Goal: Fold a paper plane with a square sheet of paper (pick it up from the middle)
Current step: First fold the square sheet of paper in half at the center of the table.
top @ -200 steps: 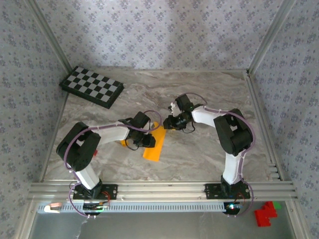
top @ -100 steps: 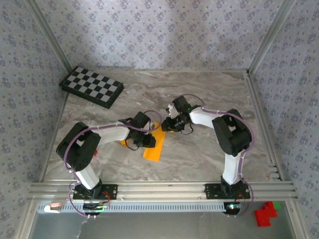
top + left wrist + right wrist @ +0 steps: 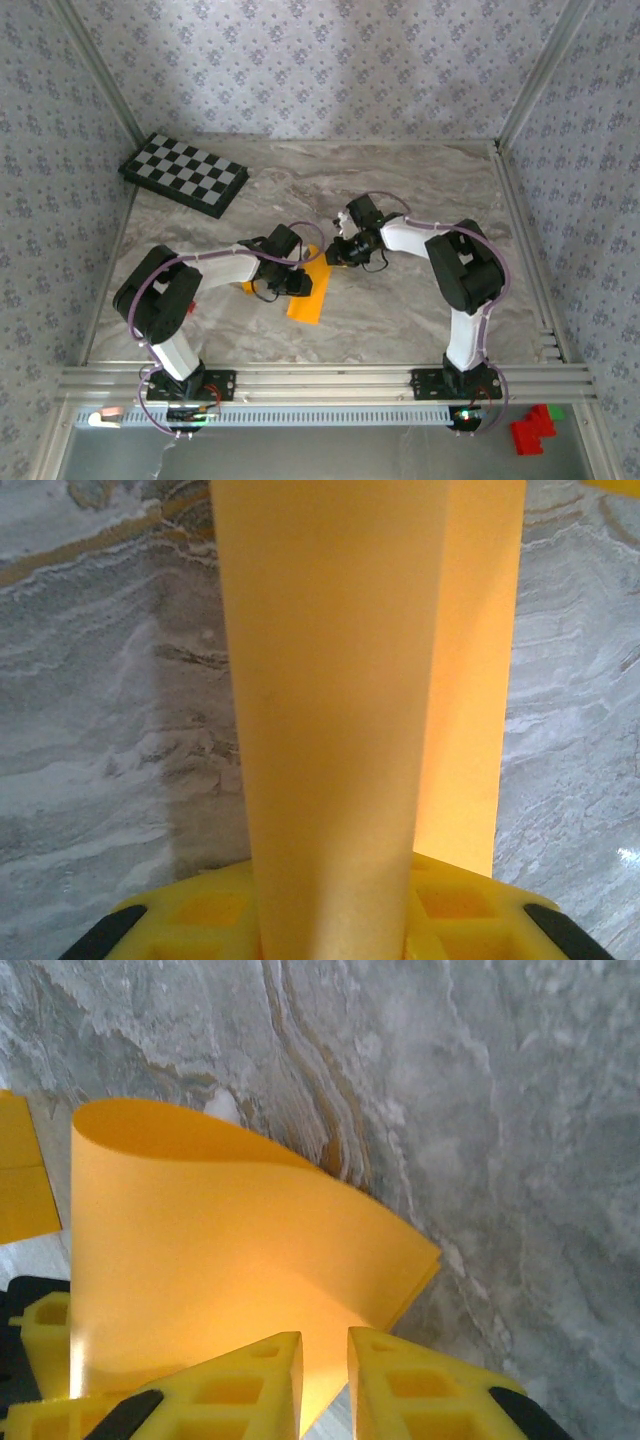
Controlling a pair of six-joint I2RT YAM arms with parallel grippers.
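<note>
The square sheet of paper (image 3: 306, 300) lies mid-table, loosely bent over into a narrow orange-yellow strip. My left gripper (image 3: 293, 283) sits over the strip's left side and is shut on it. In the left wrist view the folded sheet (image 3: 330, 680) rises straight out from between the yellow fingers (image 3: 180, 920). My right gripper (image 3: 335, 255) is at the strip's far end. In the right wrist view its jaws (image 3: 325, 1360) stand a narrow gap apart, with a curled-up flap of the sheet (image 3: 220, 1250) just ahead and its edge showing through the gap.
A black-and-white checkered board (image 3: 185, 175) lies at the back left. A small orange block (image 3: 249, 288) sits just left of my left gripper. Red blocks (image 3: 530, 430) lie beyond the front rail at the right. Bare marble table (image 3: 420, 190) surrounds the sheet.
My right gripper has edged left onto the strip's far end and its jaws have narrowed. The left gripper and the sheet have stayed put.
</note>
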